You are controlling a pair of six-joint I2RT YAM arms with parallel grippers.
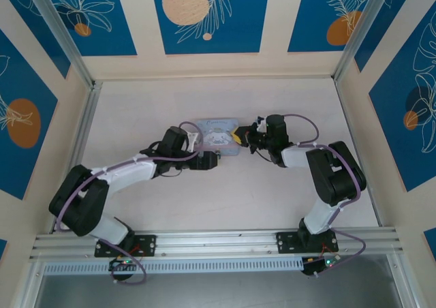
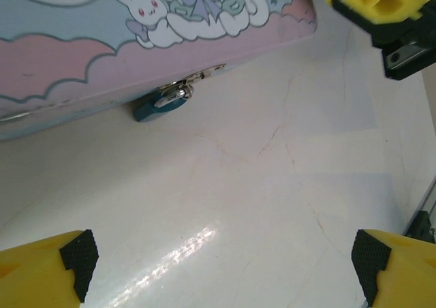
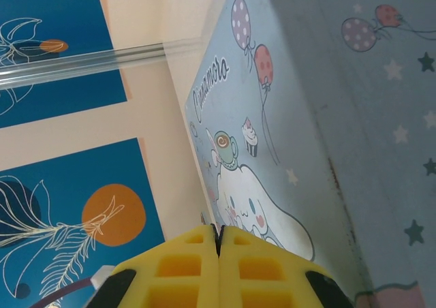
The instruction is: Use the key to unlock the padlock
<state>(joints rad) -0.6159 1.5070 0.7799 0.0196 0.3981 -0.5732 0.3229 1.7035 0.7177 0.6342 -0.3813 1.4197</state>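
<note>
The pale blue cartoon tin (image 1: pixel 216 134) lies closed on the surface (image 1: pixel 272 199), so its inside is hidden. The small teal padlock (image 2: pixel 160 106) hangs from the silvery hasp (image 2: pixel 180 88) on the tin's side wall, resting on the surface partly under the tin's edge, and its shackle is hard to make out. The left tool (image 2: pixel 223 270) stands wide and empty near the padlock, its fingers cut off by the frame, while the right tool (image 3: pixel 218 236) is pressed together at the tin's right end; whether anything thin is nipped there cannot be told.
</note>
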